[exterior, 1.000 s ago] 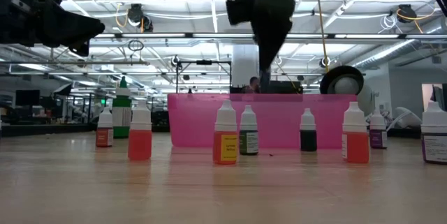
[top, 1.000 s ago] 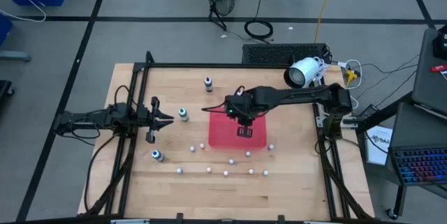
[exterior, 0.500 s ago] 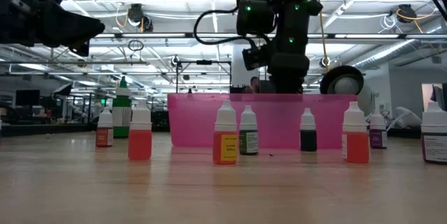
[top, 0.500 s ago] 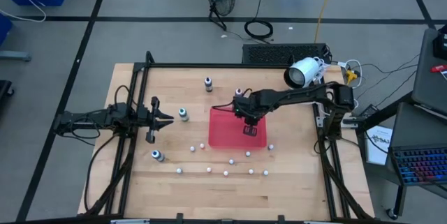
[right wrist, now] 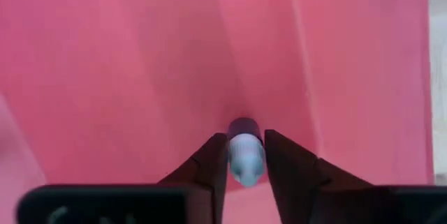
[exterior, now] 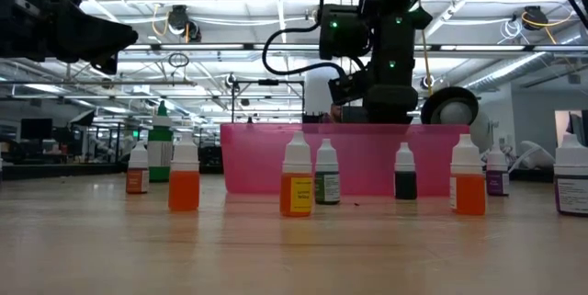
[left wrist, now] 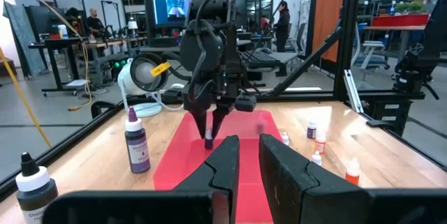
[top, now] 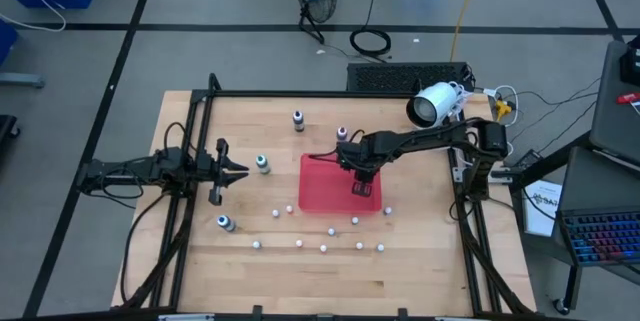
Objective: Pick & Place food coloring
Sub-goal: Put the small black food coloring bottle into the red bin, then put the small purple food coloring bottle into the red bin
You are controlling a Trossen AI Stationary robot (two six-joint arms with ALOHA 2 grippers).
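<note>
1. High view: the right gripper (top: 359, 187) hangs over the red tray (top: 322, 193) at frame centre; the left gripper (top: 238, 171) waits at mid-left, fingers slightly open
2. Low view: bottles stand in a row before the tray (exterior: 266, 159)
3. Left wrist view: a purple bottle (left wrist: 136, 144) stands left of the tray
4. Right wrist view: a small bottle (right wrist: 244, 152) sits between the fingers (right wrist: 209, 162) – clamped or loosened, I cannot tell – over the tray's floor
</note>
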